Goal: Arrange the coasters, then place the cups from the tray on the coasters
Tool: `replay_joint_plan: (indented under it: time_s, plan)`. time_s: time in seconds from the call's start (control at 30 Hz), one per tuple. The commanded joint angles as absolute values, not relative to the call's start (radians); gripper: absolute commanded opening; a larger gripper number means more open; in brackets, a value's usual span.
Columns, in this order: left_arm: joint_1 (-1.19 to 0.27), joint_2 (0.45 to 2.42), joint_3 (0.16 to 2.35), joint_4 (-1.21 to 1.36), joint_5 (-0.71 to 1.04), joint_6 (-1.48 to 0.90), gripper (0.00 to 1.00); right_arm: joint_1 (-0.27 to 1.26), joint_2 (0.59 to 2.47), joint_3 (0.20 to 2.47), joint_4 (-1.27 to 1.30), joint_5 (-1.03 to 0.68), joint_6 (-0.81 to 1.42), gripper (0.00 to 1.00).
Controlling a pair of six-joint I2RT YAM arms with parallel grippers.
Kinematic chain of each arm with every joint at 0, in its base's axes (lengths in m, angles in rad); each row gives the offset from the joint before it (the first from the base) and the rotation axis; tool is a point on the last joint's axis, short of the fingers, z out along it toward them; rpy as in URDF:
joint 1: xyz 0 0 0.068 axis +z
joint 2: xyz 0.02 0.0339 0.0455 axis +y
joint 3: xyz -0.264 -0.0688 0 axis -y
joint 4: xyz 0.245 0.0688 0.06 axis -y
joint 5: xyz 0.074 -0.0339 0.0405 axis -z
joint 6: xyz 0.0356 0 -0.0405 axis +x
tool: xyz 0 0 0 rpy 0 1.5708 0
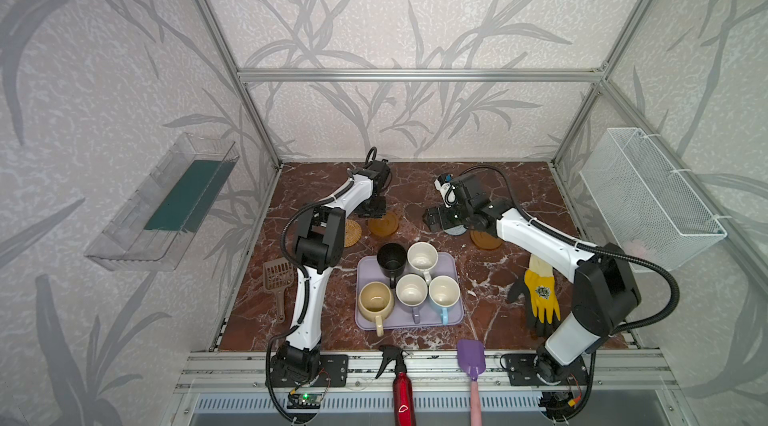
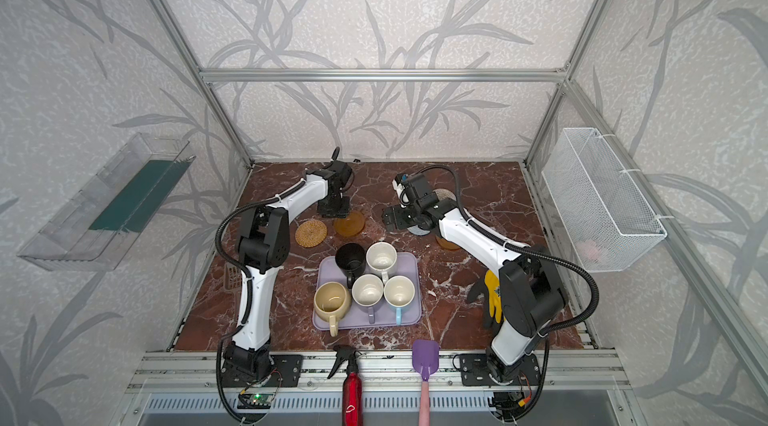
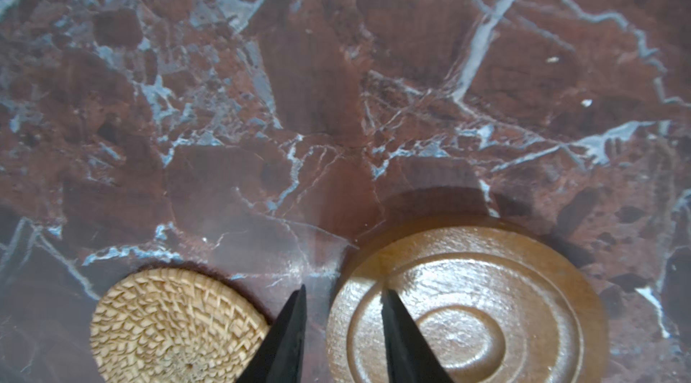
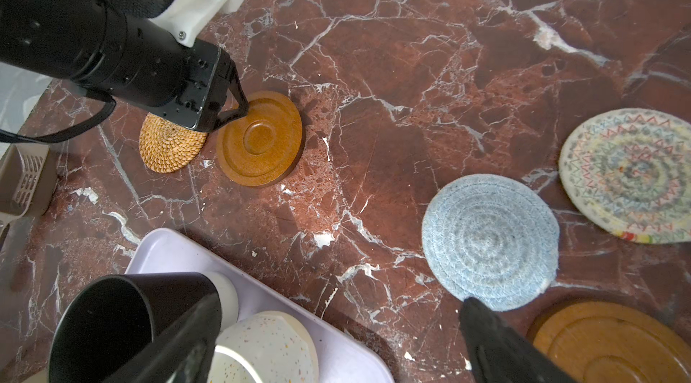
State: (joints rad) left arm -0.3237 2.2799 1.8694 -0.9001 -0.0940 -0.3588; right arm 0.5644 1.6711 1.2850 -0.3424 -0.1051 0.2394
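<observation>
My left pincer (image 3: 342,289) stands low over the surface (image 3: 336,82), jaws a little apart and clamped on nothing. One tip is over the rim of an amber coaster (image 3: 467,306). The other is over the bare strip between that disc and the rattan coaster (image 3: 175,325). Whether a tip touches the amber disc, I cannot tell. Both coasters lie flat, just beside each other without touching, behind the left far corner of the tray (image 1: 451,268).

My right pincer (image 4: 343,298) hangs wide open and empty above bare marble, between the tray's far edge and the blue coaster (image 4: 490,239). Beyond that coaster lies the cream coaster (image 4: 632,175), stitched with coloured zigzags. Nearer me is the second amber coaster (image 4: 613,340), partly under my right arm in both top views.

All five cups stand upright on the tray, in the middle of the surface toward the front. The black cup (image 1: 390,259) and speckled cup (image 1: 422,257) are in the back row. The yellow cup (image 1: 375,299), lavender cup (image 1: 411,291) and blue cup (image 1: 444,295) are in front. All handles point toward the front edge.
</observation>
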Motion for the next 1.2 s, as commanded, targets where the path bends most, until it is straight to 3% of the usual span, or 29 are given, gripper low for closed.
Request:
replay_joint_plan:
  time_s: [0.0, 0.13, 0.57, 0.63, 1.03, 1.17]
  plan:
    - [-0.328, 2.286, 1.833, -0.917, -0.075, -0.36, 0.35, 0.566, 1.654, 1.273, -0.34, -0.1, 0.245, 0.99]
    - [-0.337, 2.267, 1.784, -0.918, -0.078, -0.37, 0.28, 0.566, 1.659, 1.275, -0.335, -0.107, 0.254, 0.99]
    - [-0.345, 2.208, 1.708, -0.948, -0.07, -0.417, 0.27, 0.565, 1.652, 1.253, -0.321, -0.113, 0.267, 0.99]
    - [-0.347, 2.216, 1.711, -0.961, -0.059, -0.42, 0.23, 0.566, 1.651, 1.254, -0.321, -0.114, 0.268, 0.99]
    - [-0.368, 2.159, 1.648, -0.98, -0.079, -0.455, 0.23, 0.565, 1.651, 1.244, -0.312, -0.117, 0.277, 0.99]
    - [-0.369, 2.175, 1.651, -0.963, -0.061, -0.458, 0.27, 0.565, 1.653, 1.246, -0.306, -0.123, 0.284, 0.99]
